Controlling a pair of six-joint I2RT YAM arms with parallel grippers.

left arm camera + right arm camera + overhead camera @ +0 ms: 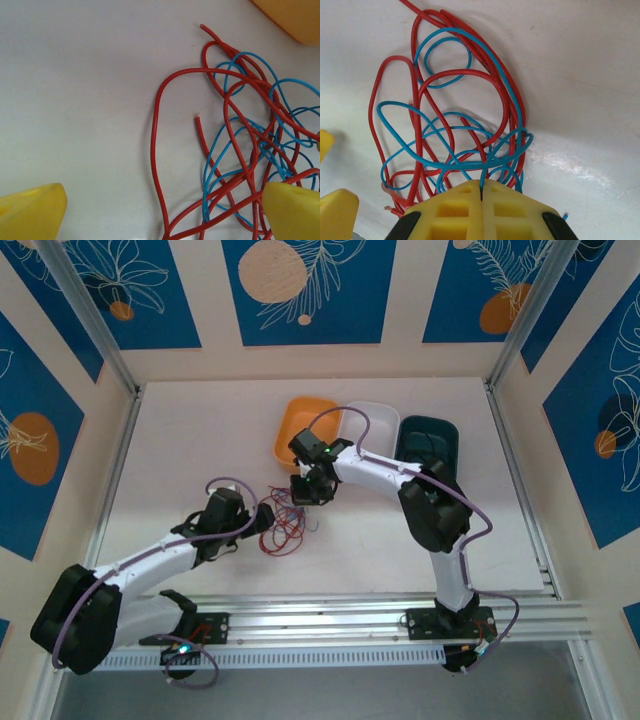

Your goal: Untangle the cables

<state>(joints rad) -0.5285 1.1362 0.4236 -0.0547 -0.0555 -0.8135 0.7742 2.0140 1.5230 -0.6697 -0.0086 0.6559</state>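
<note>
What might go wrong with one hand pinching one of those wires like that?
The right fingers look shut on a single blue strand of the cables, so pulling may tighten the knot rather than free a wire. The left fingers are open and hold nothing, so the whole bundle may just slide across the table.

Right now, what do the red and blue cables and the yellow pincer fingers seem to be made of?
The red cables and blue cables look like thin wire in smooth plastic insulation: slightly glossy, holding soft loops; the core is too small to tell. The yellow fingers of the right pincer look like matte moulded or printed plastic, perhaps rubbery, with square recesses.
</note>
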